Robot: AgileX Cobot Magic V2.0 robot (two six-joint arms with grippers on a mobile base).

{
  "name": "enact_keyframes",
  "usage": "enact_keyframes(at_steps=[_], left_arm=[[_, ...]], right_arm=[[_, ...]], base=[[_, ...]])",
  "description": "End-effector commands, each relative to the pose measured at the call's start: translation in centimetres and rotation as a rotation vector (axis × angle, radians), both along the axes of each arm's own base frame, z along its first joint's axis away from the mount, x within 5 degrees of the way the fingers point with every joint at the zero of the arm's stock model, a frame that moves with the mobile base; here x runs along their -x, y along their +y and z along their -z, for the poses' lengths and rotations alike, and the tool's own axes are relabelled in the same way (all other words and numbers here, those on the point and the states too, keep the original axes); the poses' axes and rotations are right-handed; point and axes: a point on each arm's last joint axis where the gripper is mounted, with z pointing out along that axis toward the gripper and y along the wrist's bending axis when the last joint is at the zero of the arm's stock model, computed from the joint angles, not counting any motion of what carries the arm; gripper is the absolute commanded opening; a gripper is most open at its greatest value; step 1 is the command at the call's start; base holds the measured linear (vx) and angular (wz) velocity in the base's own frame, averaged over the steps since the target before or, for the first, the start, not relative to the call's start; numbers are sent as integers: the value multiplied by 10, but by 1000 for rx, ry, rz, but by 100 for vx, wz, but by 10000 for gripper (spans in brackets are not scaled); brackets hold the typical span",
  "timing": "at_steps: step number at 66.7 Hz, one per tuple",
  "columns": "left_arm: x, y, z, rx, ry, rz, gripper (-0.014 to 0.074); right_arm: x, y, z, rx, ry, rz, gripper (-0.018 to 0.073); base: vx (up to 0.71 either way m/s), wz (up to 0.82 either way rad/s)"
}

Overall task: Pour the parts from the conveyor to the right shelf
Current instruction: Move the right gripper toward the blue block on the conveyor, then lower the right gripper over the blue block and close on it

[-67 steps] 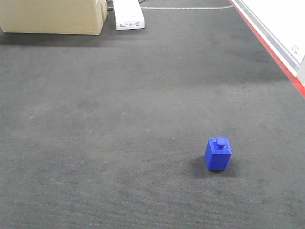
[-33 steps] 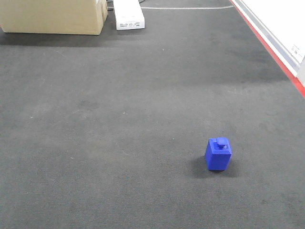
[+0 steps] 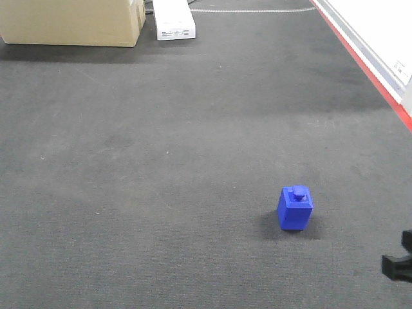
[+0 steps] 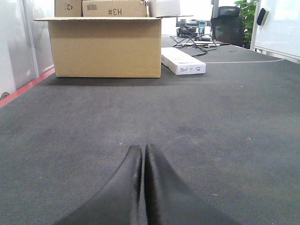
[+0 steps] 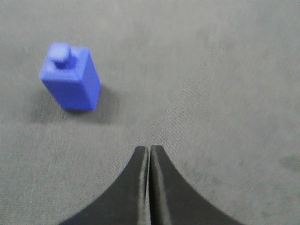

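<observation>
A small bright-blue plastic block (image 3: 295, 207) with a short round knob on top is standing upright and alone on the wide dark-grey matte conveyor belt (image 3: 161, 161). It is sitting toward the side with the red edge stripe (image 3: 367, 71), well apart from the brown cardboard box (image 3: 71, 22) and the flat white carton (image 3: 174, 19) at the far end. The right gripper (image 5: 149, 150) is hovering near the block with its black fingers pressed together and holding nothing; in its wrist view the block is lying up and to the left of the fingertips, not between them. The left gripper (image 4: 142, 149) is likewise sitting closed and empty low over the belt, facing the cardboard box. The steel shelf is not showing in any view. The step in hand appears to be the reach for the block. Done well, it calls for the right fingers opening wider than the block, centring over it and closing squarely across its flat sides below the knob, so that it is not tipping or skidding away.
</observation>
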Motion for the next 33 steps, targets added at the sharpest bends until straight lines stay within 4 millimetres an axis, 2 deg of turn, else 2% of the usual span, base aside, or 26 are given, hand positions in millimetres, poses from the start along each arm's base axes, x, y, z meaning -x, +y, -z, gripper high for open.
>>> enact_keyframes(at_steps=[1, 9, 15, 33], left_arm=[[2, -1, -13, 12, -98, 8, -6], [2, -1, -13, 12, -98, 8, -6], [2, -1, -13, 12, -98, 8, -6], [2, -1, -13, 12, -98, 8, -6]], right_arm=[[-12, 0, -14, -13, -81, 9, -8], [-21, 0, -15, 11, -34, 3, 12], [-30, 0, -19, 17, 34, -2, 68], [-62, 4, -35, 29, 146, -23, 347]], base=[[0, 0], [0, 0], [0, 0], [0, 0]])
